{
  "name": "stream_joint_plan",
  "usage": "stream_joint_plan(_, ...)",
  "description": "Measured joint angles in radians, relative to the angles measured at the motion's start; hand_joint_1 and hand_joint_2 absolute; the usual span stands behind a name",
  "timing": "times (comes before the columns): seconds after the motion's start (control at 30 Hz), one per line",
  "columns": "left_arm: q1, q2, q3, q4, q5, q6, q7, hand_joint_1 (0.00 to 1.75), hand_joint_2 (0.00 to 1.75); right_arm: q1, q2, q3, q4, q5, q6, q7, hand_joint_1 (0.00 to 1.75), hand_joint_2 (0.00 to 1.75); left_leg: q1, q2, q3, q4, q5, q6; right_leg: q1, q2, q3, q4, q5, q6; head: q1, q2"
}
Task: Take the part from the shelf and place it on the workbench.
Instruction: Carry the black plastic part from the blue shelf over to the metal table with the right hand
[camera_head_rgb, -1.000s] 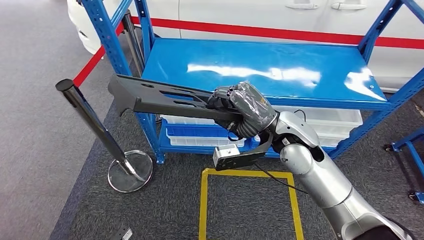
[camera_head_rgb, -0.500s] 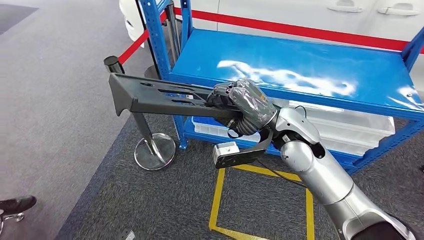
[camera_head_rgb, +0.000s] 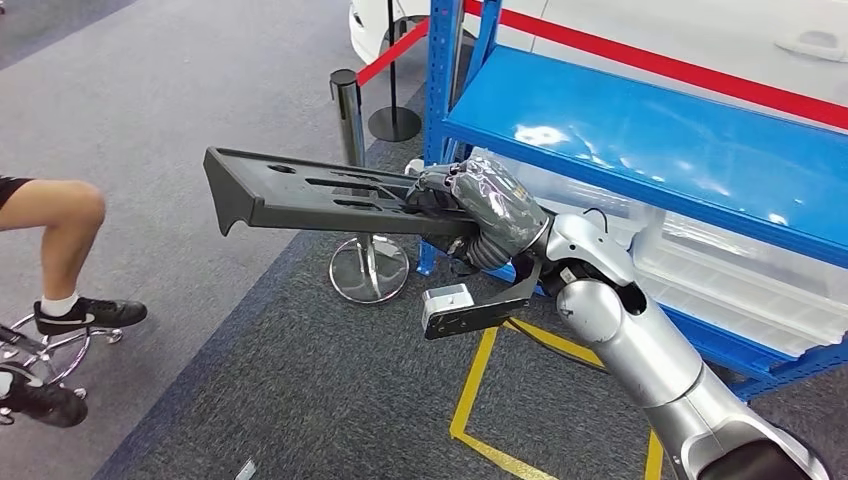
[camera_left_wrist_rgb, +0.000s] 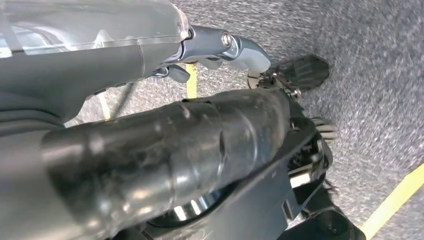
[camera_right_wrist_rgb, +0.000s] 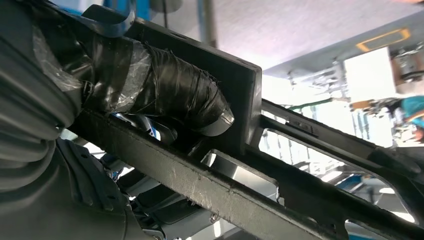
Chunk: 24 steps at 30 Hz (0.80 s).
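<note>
Sitting at the far left, a person's leg (camera_head_rgb: 55, 215) and black shoe (camera_head_rgb: 88, 315) rest by a chair base on the grey floor (camera_head_rgb: 200, 90). Right of them the long dark part (camera_head_rgb: 310, 192) juts out level in the air, in front of a chrome stanchion post (camera_head_rgb: 352, 130). The right hand (camera_head_rgb: 478, 212) is clamped around the part's near end. Farther right stands the blue shelf (camera_head_rgb: 650, 130) with white bins (camera_head_rgb: 730, 270) beneath. Whether the left hand (camera_left_wrist_rgb: 150, 150) holds anything, I cannot tell.
</note>
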Motion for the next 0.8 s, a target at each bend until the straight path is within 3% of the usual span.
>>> stream_joint_plan(0.03, -0.001, 0.0, 0.0, 0.0, 0.002, 0.0, 0.001, 0.0, 0.0, 0.0, 0.0, 0.002, 0.001, 0.0, 0.0, 0.002, 1.69, 1.75, -0.004, -0.016, -0.015, 0.003, 0.01, 0.001, 0.004, 0.004, 0.007, 0.022, -0.002, -0.006, 0.0, 0.0)
stream_joint_plan(0.07, 0.0, 0.0, 0.0, 0.0, 0.003, 0.0, 0.003, 0.0, 0.0, 0.0, 0.0, 0.003, 0.001, -0.001, 0.0, 0.002, 1.69, 1.75, -0.008, -0.031, -0.028, 0.006, 0.019, 0.001, 0.009, 0.007, 0.032, 0.004, 0.017, -0.015, 0.0, 0.0)
stream_joint_plan(0.13, 0.001, -0.001, 0.0, 0.001, 0.006, 0.0, 0.006, 0.0, 0.0, -0.003, 0.0, 0.005, 0.002, -0.001, 0.0, 0.004, 1.69, 1.75, -0.013, -0.06, -0.049, 0.011, 0.036, 0.0, 0.019, 0.031, 0.118, -0.113, 0.062, -0.039, 0.0, 0.0)
stream_joint_plan(0.2, 0.001, -0.002, 0.0, 0.001, 0.006, -0.001, 0.007, 0.0, 0.0, -0.006, 0.0, 0.005, 0.001, -0.001, 0.0, 0.004, 1.69, 1.75, -0.012, -0.084, -0.064, 0.011, 0.055, -0.005, 0.024, 0.069, 0.183, -0.223, 0.081, -0.055, -0.001, 0.0)
stream_joint_plan(0.27, 0.001, -0.001, 0.0, 0.001, 0.007, -0.001, 0.008, 0.0, 0.0, -0.01, 0.0, 0.005, 0.0, -0.002, 0.0, 0.004, 1.69, 1.75, -0.007, -0.106, -0.072, 0.003, 0.077, -0.017, 0.028, 0.078, 0.197, -0.257, 0.088, -0.055, 0.0, 0.0)
stream_joint_plan(0.3, 0.003, 0.002, 0.001, 0.002, 0.007, -0.001, 0.008, 0.0, 0.0, -0.011, 0.001, 0.005, 0.0, -0.002, 0.0, 0.004, 1.69, 1.75, -0.007, -0.118, -0.074, -0.003, 0.088, -0.023, 0.026, 0.067, 0.194, -0.262, 0.099, -0.055, 0.001, 0.0)
stream_joint_plan(0.33, 0.006, 0.002, 0.001, 0.003, 0.007, -0.002, 0.008, 0.0, 0.0, -0.013, 0.002, 0.005, 0.0, -0.002, 0.001, 0.005, 1.69, 1.75, -0.01, -0.113, -0.079, -0.005, 0.089, -0.028, 0.023, 0.053, 0.191, -0.27, 0.11, -0.057, 0.001, 0.0)
stream_joint_plan(0.37, 0.008, 0.003, 0.001, 0.004, 0.007, -0.002, 0.008, 0.0, 0.0, -0.014, 0.005, 0.006, 0.0, -0.003, 0.001, 0.005, 1.69, 1.75, -0.012, -0.094, -0.087, 0.004, 0.072, -0.033, 0.019, 0.039, 0.184, -0.277, 0.123, -0.062, 0.0, 0.0)
stream_joint_plan(0.4, 0.009, 0.004, 0.001, 0.004, 0.007, -0.003, 0.009, 0.0, 0.0, -0.015, 0.007, 0.006, -0.001, -0.003, 0.001, 0.005, 1.69, 1.75, -0.013, -0.067, -0.099, 0.033, 0.036, -0.037, 0.015, 0.025, 0.176, -0.284, 0.137, -0.066, -0.002, 0.0)
stream_joint_plan(0.47, 0.006, 0.004, 0.0, 0.005, 0.007, -0.003, 0.009, 0.0, 0.0, -0.018, 0.01, 0.006, -0.002, -0.004, 0.001, 0.006, 1.69, 1.75, -0.001, -0.014, -0.129, 0.147, -0.066, -0.049, 0.015, -0.003, 0.152, -0.288, 0.159, -0.07, -0.004, 0.0)
stream_joint_plan(0.5, 0.003, 0.004, 0.0, 0.005, 0.008, -0.002, 0.009, 0.0, 0.0, -0.018, 0.01, 0.006, -0.002, -0.004, 0.001, 0.007, 1.69, 1.75, 0.006, -0.005, -0.141, 0.21, -0.098, -0.057, 0.015, -0.019, 0.138, -0.287, 0.168, -0.069, -0.005, 0.0)
stream_joint_plan(0.53, 0.002, 0.004, 0.0, 0.005, 0.008, 0.0, 0.009, 0.0, 0.0, -0.018, 0.01, 0.006, -0.002, -0.004, 0.001, 0.008, 1.69, 1.75, 0.013, -0.001, -0.143, 0.258, -0.105, -0.065, 0.014, -0.034, 0.124, -0.285, 0.177, -0.067, -0.005, 0.0)
stream_joint_plan(0.6, -0.001, 0.003, 0.001, 0.005, 0.009, 0.003, 0.01, 0.0, 0.0, -0.02, 0.01, 0.007, -0.002, -0.004, 0.001, 0.01, 1.69, 1.75, 0.026, 0.005, -0.108, 0.271, -0.058, -0.08, 0.012, -0.063, 0.094, -0.278, 0.194, -0.059, -0.005, 0.0)
stream_joint_plan(0.63, -0.002, 0.003, 0.001, 0.005, 0.009, 0.004, 0.01, 0.0, 0.0, -0.022, 0.01, 0.007, -0.002, -0.004, 0.001, 0.01, 1.69, 1.75, 0.031, 0.014, -0.068, 0.236, -0.031, -0.086, 0.011, -0.077, 0.079, -0.272, 0.201, -0.054, -0.005, 0.0)
stream_joint_plan(0.67, -0.004, 0.003, 0.001, 0.005, 0.01, 0.005, 0.011, 0.0, 0.0, -0.025, 0.01, 0.007, -0.002, -0.004, 0.001, 0.011, 1.69, 1.75, 0.032, 0.034, -0.018, 0.177, -0.027, -0.09, 0.01, -0.09, 0.066, -0.265, 0.207, -0.048, -0.005, 0.0)
stream_joint_plan(0.73, -0.008, 0.004, 0.001, 0.005, 0.013, 0.006, 0.011, 0.0, 0.0, -0.031, 0.01, 0.008, -0.003, -0.004, 0.001, 0.013, 1.69, 1.75, 0.021, 0.071, 0.066, 0.051, -0.057, -0.082, 0.009, -0.115, 0.049, -0.253, 0.218, -0.034, -0.004, 0.0)
stream_joint_plan(0.8, -0.008, 0.005, 0.002, 0.005, 0.015, 0.007, 0.013, 0.0, 0.0, -0.034, 0.011, 0.009, -0.004, -0.004, 0.001, 0.015, 1.69, 1.75, 0.003, 0.071, 0.082, -0.004, -0.072, -0.057, 0.005, -0.141, 0.045, -0.255, 0.234, -0.018, -0.003, 0.0)
